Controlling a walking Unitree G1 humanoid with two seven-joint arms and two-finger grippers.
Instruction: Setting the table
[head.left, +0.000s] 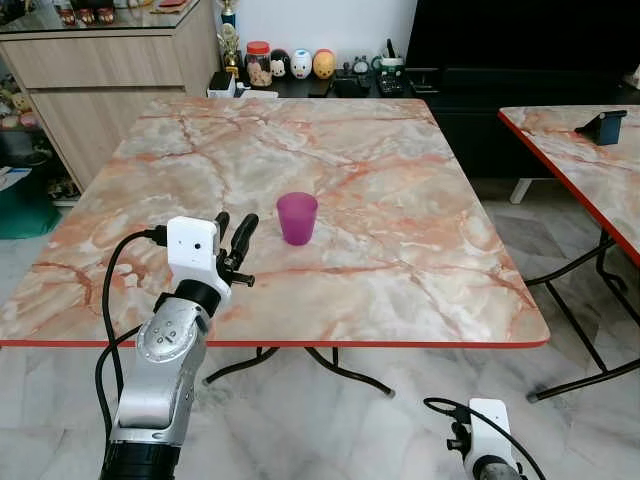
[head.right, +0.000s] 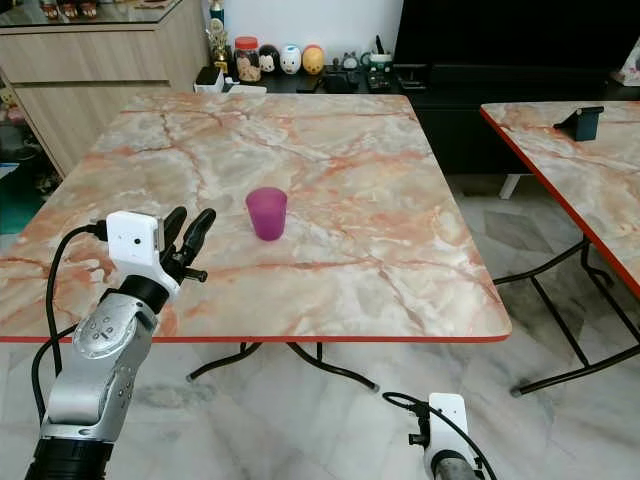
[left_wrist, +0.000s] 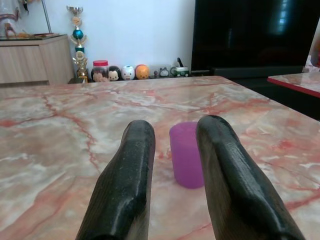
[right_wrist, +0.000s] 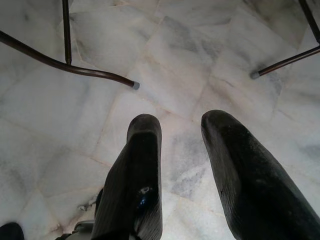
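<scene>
1. Where the marble-patterned table (head.left: 400, 200) is viewed from the head, a purple cup (head.left: 297, 218) is seen standing upright near its middle, open end up and apart from everything else.
2. The left gripper (head.left: 236, 243) is held just above the tabletop near the front edge, short of the cup; its two black fingers (left_wrist: 127, 185) are parted with nothing between them, and the cup is framed in the gap beyond their tips in the left wrist view.
3. The right gripper (right_wrist: 180, 150) is hung low beside the table over the floor tiles, fingers spread and empty.
4. The cup is judged to be light, stiff plastic, probably smooth and somewhat slippery, and easily tipped if nudged; it would best be taken across its side wall around mid-height, with only moderate squeeze.
5. No brand, label or writing can be made out on the cup; the jars and figurines on the far shelf (head.left: 300, 88) are too small for any lettering to be read.
</scene>
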